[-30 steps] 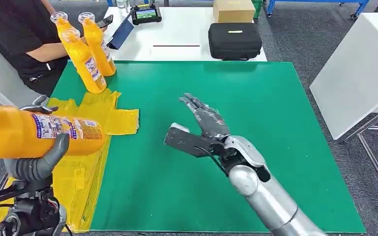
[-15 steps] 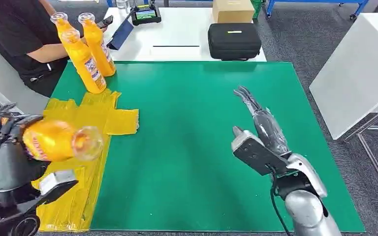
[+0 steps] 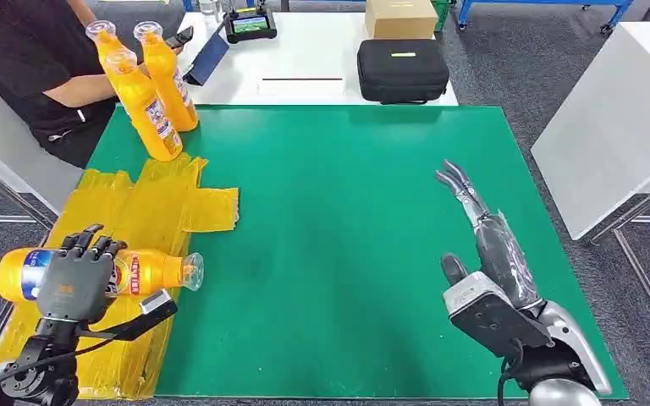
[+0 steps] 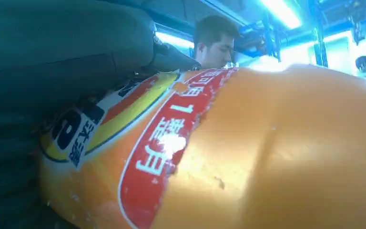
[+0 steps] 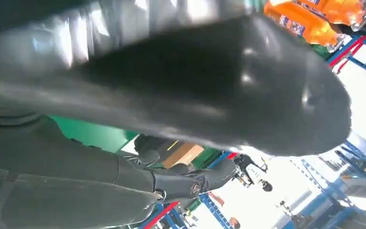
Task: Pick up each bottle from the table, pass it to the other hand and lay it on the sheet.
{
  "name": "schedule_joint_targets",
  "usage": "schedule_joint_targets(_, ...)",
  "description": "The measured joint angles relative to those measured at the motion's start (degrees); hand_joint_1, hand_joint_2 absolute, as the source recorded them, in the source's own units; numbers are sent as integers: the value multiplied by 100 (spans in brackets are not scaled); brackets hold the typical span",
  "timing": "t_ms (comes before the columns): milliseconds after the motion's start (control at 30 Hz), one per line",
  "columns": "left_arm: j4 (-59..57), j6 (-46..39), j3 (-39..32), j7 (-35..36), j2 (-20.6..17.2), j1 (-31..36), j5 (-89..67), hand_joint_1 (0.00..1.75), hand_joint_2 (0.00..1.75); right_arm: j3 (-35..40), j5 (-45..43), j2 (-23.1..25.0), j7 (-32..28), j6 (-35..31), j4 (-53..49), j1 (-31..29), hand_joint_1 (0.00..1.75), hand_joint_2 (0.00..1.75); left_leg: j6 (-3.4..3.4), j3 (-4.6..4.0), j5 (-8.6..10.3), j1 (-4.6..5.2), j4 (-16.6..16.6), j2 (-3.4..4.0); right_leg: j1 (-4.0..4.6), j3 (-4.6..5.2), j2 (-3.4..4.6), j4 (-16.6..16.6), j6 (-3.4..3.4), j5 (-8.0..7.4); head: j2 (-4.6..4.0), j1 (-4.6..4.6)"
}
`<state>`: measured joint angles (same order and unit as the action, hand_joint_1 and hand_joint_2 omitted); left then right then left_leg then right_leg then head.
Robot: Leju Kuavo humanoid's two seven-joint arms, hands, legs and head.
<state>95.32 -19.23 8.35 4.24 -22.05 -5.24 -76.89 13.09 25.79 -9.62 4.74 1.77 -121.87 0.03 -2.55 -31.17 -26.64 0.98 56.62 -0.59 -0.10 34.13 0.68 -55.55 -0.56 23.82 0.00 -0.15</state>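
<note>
An orange bottle (image 3: 156, 271) is held sideways over the yellow sheet (image 3: 140, 203) at the near left, cap end toward the green mat. My left hand (image 3: 76, 275) grips it from above; the bottle's label (image 4: 162, 138) shows up close in the left wrist view. Three more orange bottles (image 3: 148, 93) stand upright at the mat's far left corner, and two of these bottles (image 5: 314, 16) appear in the right wrist view. My right hand (image 3: 482, 241) hovers over the mat's right side, fingers straight and apart, holding nothing; its thumb (image 5: 195, 90) looms large in the right wrist view.
A green mat (image 3: 347, 211) covers the table. A person in black (image 3: 25, 59) sits at the far left beside the upright bottles. Behind the mat lie a black case (image 3: 402, 69), a cardboard box (image 3: 402, 17) and a tablet (image 3: 250, 24). A white table (image 3: 618, 110) stands to the right.
My left hand has swung the bottle round and lowered it toward the near part of the sheet. My right hand has drawn back from the mat's middle to its right side, still empty.
</note>
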Motion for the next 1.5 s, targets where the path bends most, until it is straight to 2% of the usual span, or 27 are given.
schedule_joint_targets(167,-110,20,68,2,-46,21,-2,175,175,-29,0,0,-2,2,-39,23,0,0,0,1,0,0,0,0,-1,-1,0,0,0,0,0,0)
schedule_joint_targets(267,-173,326,136,-2,-90,38,-66,175,175,-35,2,0,-2,33,-50,28,0,0,0,2,0,0,0,0,0,0,0,0,0,0,0,0)
schedule_joint_targets(667,-833,789,936,-330,-249,325,197,175,175,-142,37,-46,-90,105,-182,338,0,0,0,0,0,-1,0,0,0,0,0,0,0,0,0,0)
schedule_joint_targets(900,-1234,1152,1383,-575,-236,750,740,175,175,-199,83,-46,-61,186,-240,426,0,0,0,3,0,0,0,-2,0,-3,-2,0,0,0,0,0)
schedule_joint_targets(933,-1332,1174,1441,-588,-225,844,842,0,175,-201,110,-46,-59,186,-256,461,0,0,0,3,0,0,0,-2,0,-2,-2,0,0,0,0,0)
schedule_joint_targets(1000,-1522,1224,1556,-599,-199,1023,1039,0,175,-201,160,-44,-33,197,-280,503,0,0,0,3,0,0,0,0,0,-2,-1,0,0,-1,0,-2)
schedule_joint_targets(1033,-1607,1255,1607,-597,-175,1112,1095,0,0,-201,175,-44,-9,197,-282,509,0,0,0,3,0,0,0,0,0,-2,-1,0,0,-1,0,-2)
schedule_joint_targets(1500,-1926,1635,1915,-335,-50,1525,1694,0,0,-206,144,-63,107,188,-313,561,0,0,0,2,0,-1,0,0,0,-2,0,0,0,-1,0,-2)
